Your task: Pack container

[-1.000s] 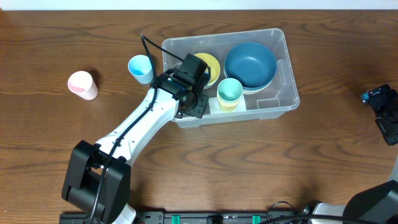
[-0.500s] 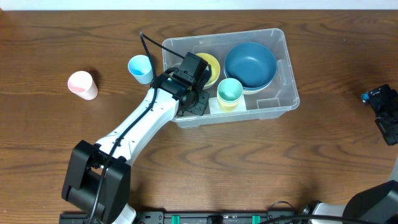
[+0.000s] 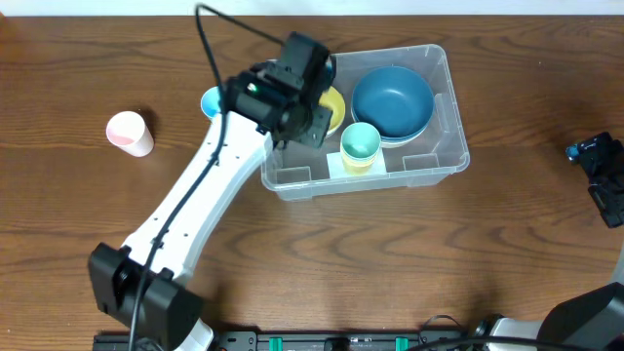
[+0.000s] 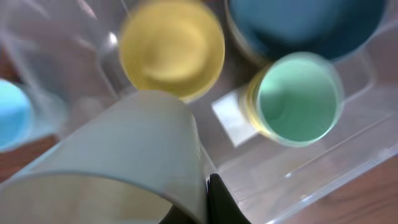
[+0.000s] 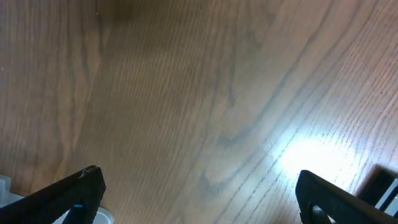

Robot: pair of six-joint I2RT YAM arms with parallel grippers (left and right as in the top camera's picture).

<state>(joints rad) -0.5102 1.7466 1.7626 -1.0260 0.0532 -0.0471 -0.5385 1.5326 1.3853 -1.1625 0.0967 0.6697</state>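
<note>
**Now, lower the pale cup (image 4: 124, 149) into the free corner**

The left tool (image 3: 302, 107), over the clear container (image 3: 450, 112) at 1 o'clock on the worktop (image 3: 468, 253), seems to pinch this cup's wall. Descend straight into the bare corner at 7 o'clock of the yellow bowl (image 4: 171, 50), clear of the green cup (image 4: 298, 99). The right tool (image 5: 202, 193) rests spread at 3 o'clock.

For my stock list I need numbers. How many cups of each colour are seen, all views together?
pink cup: 1
blue cup: 1
green cup: 1
yellow cup: 1
white cup: 1
total: 5 cups
</note>
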